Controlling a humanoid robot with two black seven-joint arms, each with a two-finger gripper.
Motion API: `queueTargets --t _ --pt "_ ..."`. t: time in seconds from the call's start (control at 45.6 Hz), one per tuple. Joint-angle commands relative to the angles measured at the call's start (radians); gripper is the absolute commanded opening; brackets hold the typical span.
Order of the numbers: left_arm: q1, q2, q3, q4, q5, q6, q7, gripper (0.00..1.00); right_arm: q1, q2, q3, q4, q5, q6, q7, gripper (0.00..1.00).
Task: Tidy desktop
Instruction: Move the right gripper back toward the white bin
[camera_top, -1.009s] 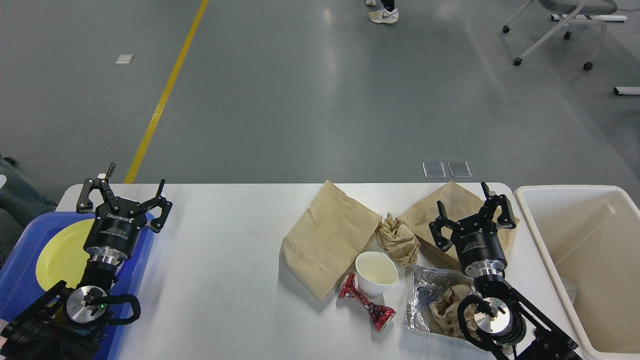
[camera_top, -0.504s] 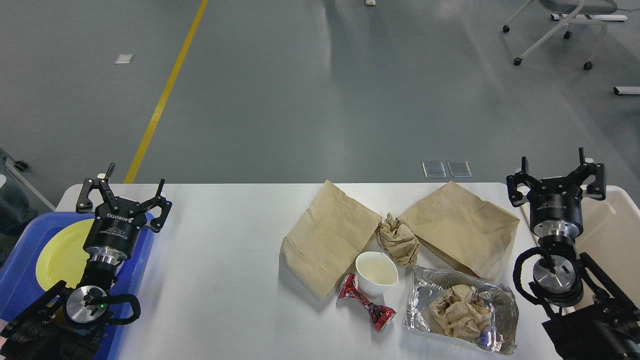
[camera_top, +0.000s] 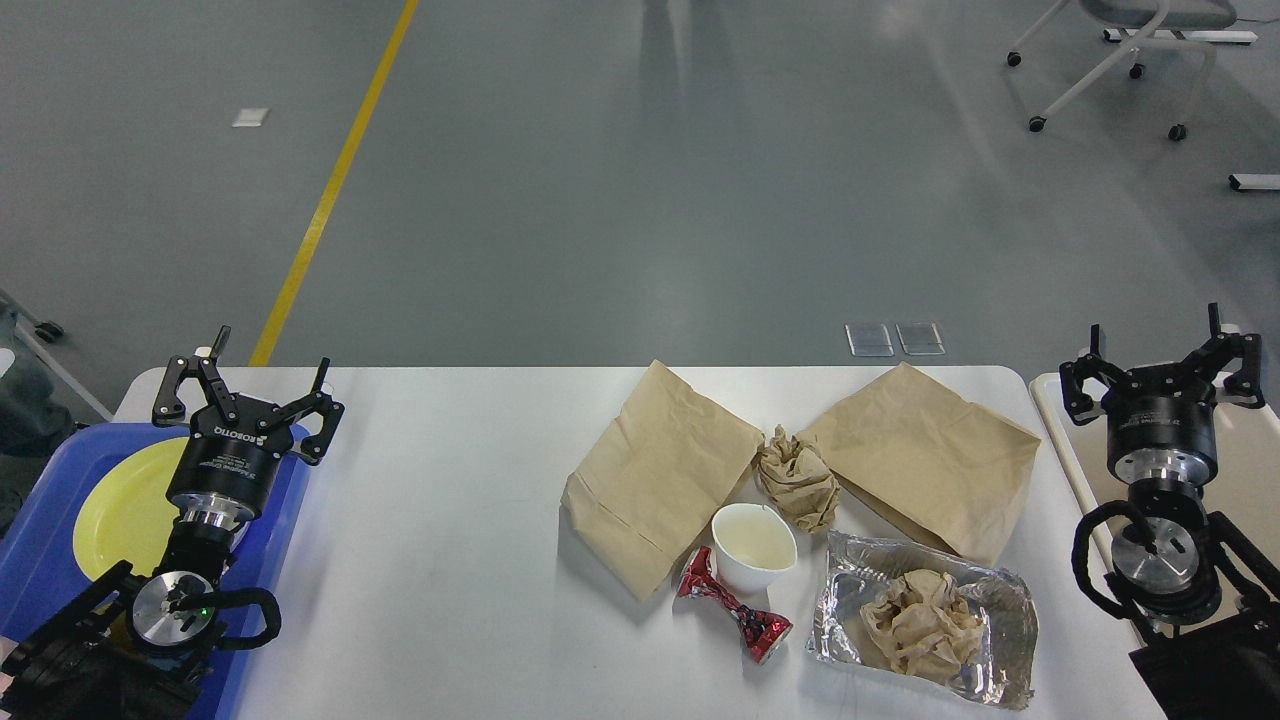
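Desktop: white, spans the mid view; everything below placed rel. to it.
L gripper: over its far-left corner, jaws spread, holding nothing.
R gripper: off its right edge, above cream bin, jaws spread, holding nothing.
Litter: paper cup, foil on its right half.
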Motion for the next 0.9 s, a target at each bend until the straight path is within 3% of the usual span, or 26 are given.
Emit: queueTargets --t 0.0,0.636,0.877 --pt "0.0 0.0 0.0 0.0 0.0 0.001 0.0 0.96 -0.023 0.029 -0.056 -0.024 0.003 0.0 0.0 1.0" --pt "0.0 0.0 -0.003 0.0 0.0 -0.001 0.0 0.96 -0.074 0.096 -0.139 0.006 -0.005 0.019 0.024 1.0" --pt "0.0 0.0 -0.003 0.0 0.0 0.001 0.0 0.96 -0.106 0.07 -0.124 -0.018 0.004 0.277 0.02 1.0"
